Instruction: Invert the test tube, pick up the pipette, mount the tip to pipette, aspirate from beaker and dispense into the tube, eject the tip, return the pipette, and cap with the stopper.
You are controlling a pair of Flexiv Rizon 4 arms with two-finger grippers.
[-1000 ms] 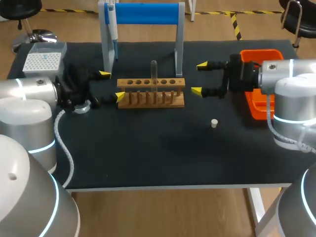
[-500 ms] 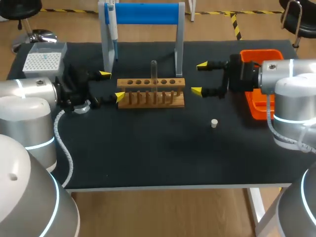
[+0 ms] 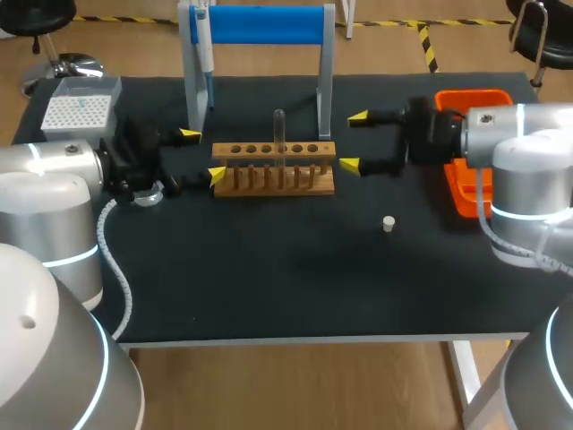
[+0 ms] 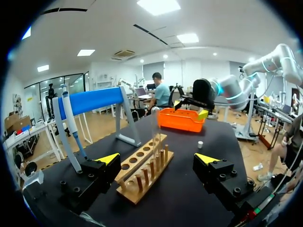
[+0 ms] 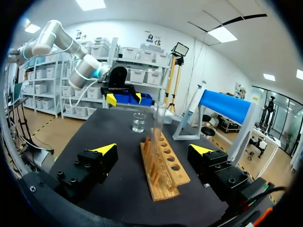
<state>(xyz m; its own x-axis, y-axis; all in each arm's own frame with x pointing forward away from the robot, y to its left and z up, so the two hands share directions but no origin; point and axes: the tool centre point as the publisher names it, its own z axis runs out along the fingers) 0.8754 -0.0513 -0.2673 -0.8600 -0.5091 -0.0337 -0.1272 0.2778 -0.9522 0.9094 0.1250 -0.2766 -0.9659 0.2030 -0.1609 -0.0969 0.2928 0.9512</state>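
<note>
While the left pincer (image 3: 203, 155) and the right pincer (image 3: 354, 141) both stand wide open and hold nothing, the wooden tube rack (image 3: 274, 170) lies between them on the black bench (image 3: 286, 269), with one pincer just off each end. The test tube (image 3: 279, 133) stands vertical in a hole near the rack's middle. Behind the rack, the pipette (image 3: 204, 49) hangs at the left post of the blue-barred stand (image 3: 260, 24). The glass beaker (image 5: 138, 122) sits close by the left arm, and the white tip box (image 3: 78, 112) is at the far left corner. The small white stopper (image 3: 389, 223) lies alone nearer the front, apart from the orange tray (image 3: 474, 97).
</note>
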